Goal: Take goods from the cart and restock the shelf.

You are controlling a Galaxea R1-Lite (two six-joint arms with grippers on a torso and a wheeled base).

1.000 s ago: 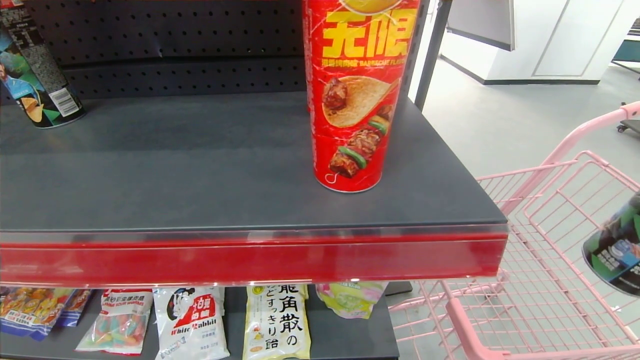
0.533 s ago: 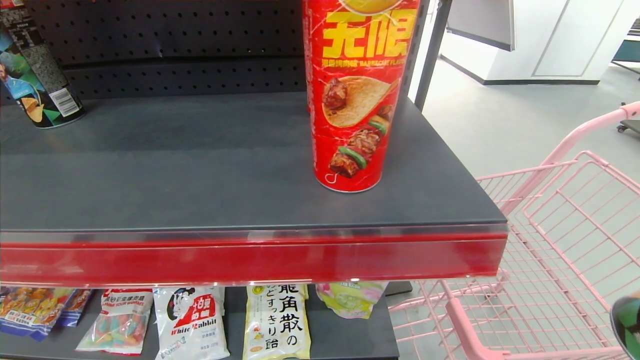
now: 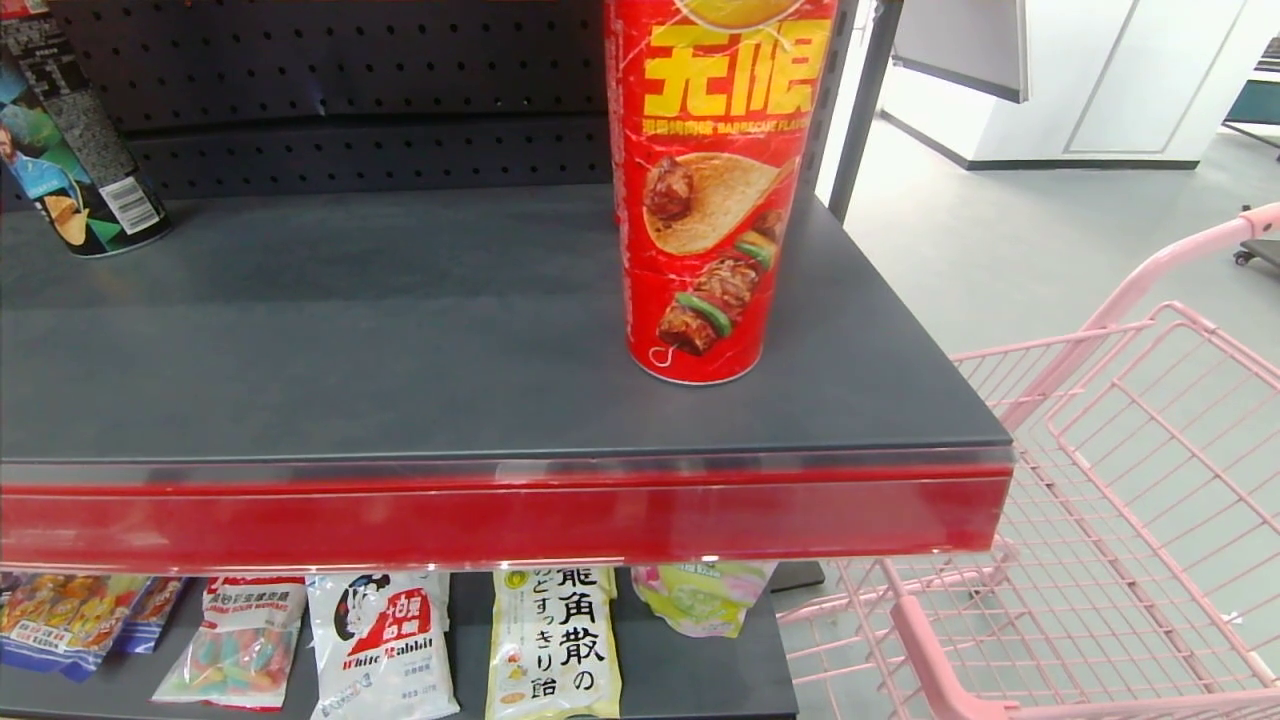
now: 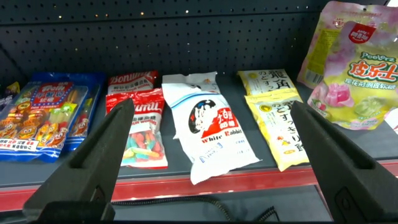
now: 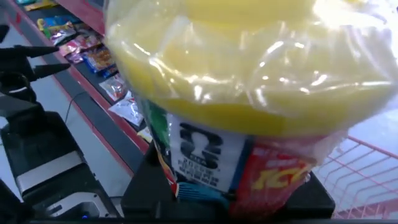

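Observation:
A tall red chip can (image 3: 715, 190) stands upright on the grey shelf board (image 3: 400, 340), right of the middle. A dark chip can (image 3: 75, 150) stands at the board's far left. The pink wire cart (image 3: 1110, 500) is parked to the right of the shelf. My right gripper (image 5: 230, 196) is shut on a chip can (image 5: 249, 93) with a yellow lid under clear wrap, very close to the right wrist camera. My left gripper (image 4: 211, 106) is open and holds nothing, facing the lower shelf's snack bags (image 4: 214, 134).
The shelf has a red front strip (image 3: 500, 520) and a black pegboard back (image 3: 350, 90). Several snack bags (image 3: 380, 640) lie on the lower shelf. A black upright post (image 3: 860, 110) stands at the shelf's right end, with open grey floor (image 3: 1020, 240) beyond.
The dark can at the right edge of the head view moved level over the cart and left the picture. Shelf, red can and cart have not moved.

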